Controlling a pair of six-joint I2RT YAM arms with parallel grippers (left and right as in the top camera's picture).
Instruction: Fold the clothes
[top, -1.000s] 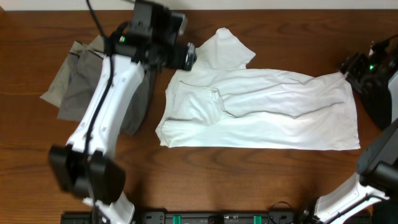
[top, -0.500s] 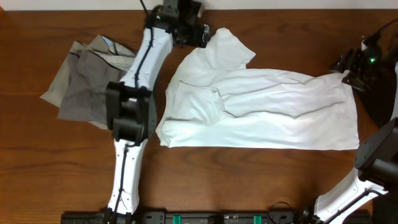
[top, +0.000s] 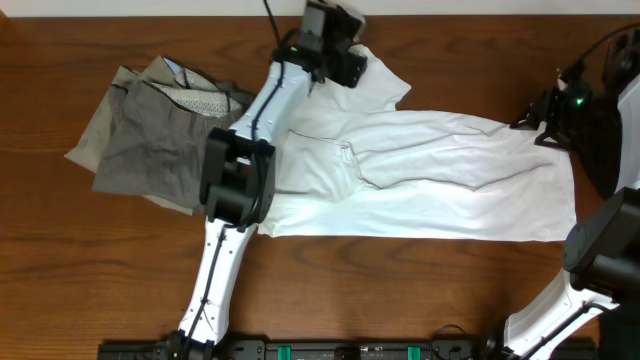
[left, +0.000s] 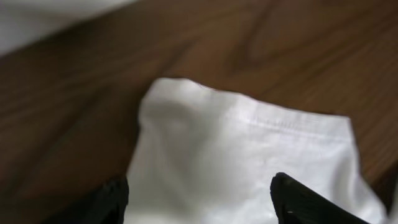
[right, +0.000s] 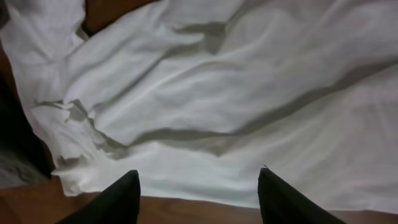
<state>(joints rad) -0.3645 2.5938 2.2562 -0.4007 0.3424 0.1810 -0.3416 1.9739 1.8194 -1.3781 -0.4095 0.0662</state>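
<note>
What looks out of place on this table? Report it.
The white T-shirt lies half folded and wrinkled, one sleeve jutting out askew. The grey trousers sit beside it in a crumpled heap, patterned lining exposed. Nothing looks spilled or torn.

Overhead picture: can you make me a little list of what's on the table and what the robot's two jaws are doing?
table: brown wood
white T-shirt: spread out sideways, wrinkly, one sleeve sticking out
grey-khaki trousers: crumpled heap beside the T-shirt
left jaws: open, over the sleeve's hem
right jaws: open, over the T-shirt's corner at the other end
folding: not finished yet
</note>
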